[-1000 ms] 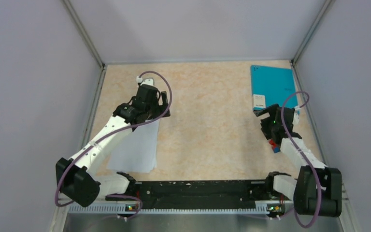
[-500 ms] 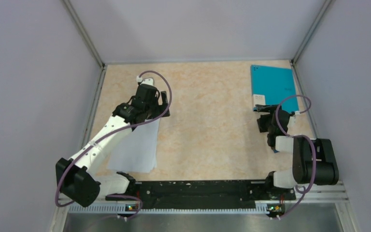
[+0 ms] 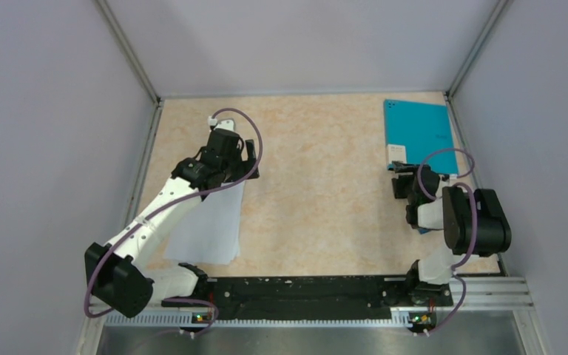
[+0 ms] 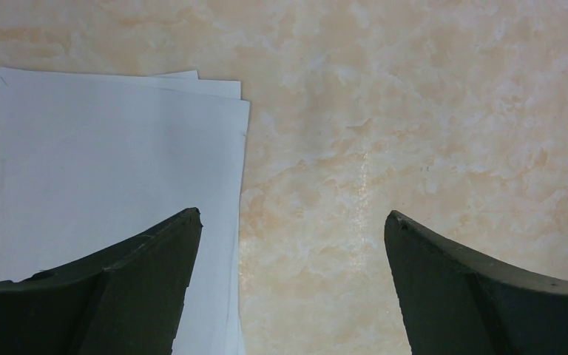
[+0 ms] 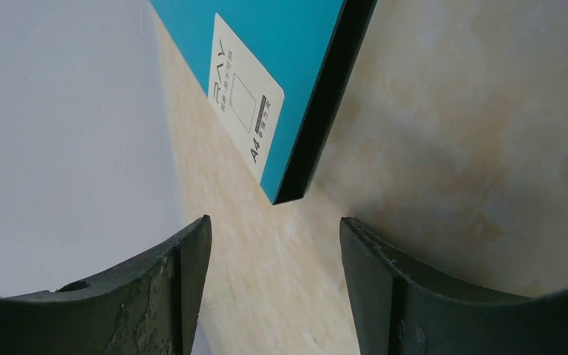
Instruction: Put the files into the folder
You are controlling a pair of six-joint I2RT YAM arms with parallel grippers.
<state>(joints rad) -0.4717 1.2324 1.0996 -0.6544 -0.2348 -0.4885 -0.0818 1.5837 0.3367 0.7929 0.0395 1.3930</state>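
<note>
L claw [image 4: 292, 218] stood wide, nothing btwn its fingers [image 4: 126, 288], over the far right corner of the files [image 4: 111, 148]. In the wrist view the white sheets, slightly fanned at the far edge, lay ahead and to the left of the claw, w/ the left finger over paper and the right finger over bare bench [image 4: 414, 111]. The stack's right edge ran down just inside the left finger. The fingertips hung well above the paper. From the top view the files [image 3: 207, 229] stretched from under the L claw [image 3: 242, 164] back toward that arm's base. R claw [image 5: 274, 222] was part-way apart, narrower than the L one, gripping nothing. The folder [image 5: 281, 44] lay closed and flat on the bench [image 5: 451, 148] just ahead of it, teal cover up, black edge showing, its near corner pointing straight into the gap but not btwn the fingers. The white label [image 5: 248, 103] sat by that corner. A grey wall [image 5: 59, 148] filled the view to the claw's left. In the top view the R claw [image 3: 401, 177] sat low at the near end of the folder [image 3: 418, 126], well apart from the files
</note>
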